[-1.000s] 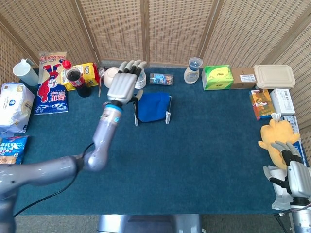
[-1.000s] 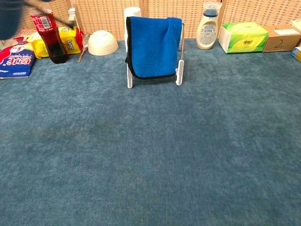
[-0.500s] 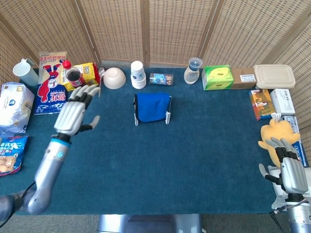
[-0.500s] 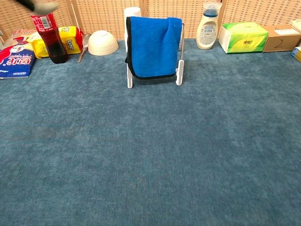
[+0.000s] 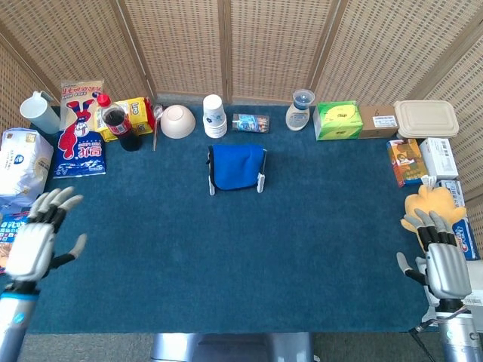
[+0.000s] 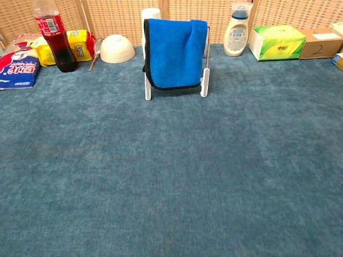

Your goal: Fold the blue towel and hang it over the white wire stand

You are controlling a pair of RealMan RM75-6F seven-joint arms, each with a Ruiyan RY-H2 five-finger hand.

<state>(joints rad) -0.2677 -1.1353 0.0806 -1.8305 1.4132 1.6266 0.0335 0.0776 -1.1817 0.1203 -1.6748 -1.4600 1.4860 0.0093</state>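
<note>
The blue towel point(image 5: 236, 167) hangs folded over the white wire stand point(image 5: 261, 182) at the middle back of the table; the chest view shows the towel point(image 6: 172, 52) draped down the front of the stand point(image 6: 204, 80). My left hand point(image 5: 36, 243) is at the near left edge, far from the stand, fingers spread and holding nothing. My right hand point(image 5: 439, 257) is at the near right edge, fingers apart and empty. Neither hand appears in the chest view.
Along the back stand a cola bottle point(image 6: 53, 36), a white bowl point(image 6: 118, 48), paper cups point(image 5: 215, 116), a lotion bottle point(image 6: 237, 23), a green tissue box point(image 6: 276, 42) and cardboard boxes. Snack bags lie at the left, and a yellow plush toy point(image 5: 432, 207) at the right.
My left arm has swung back from beside the stand to the near left edge of the table, hand still spread. The right hand has shifted slightly. The towel stays on the stand.
</note>
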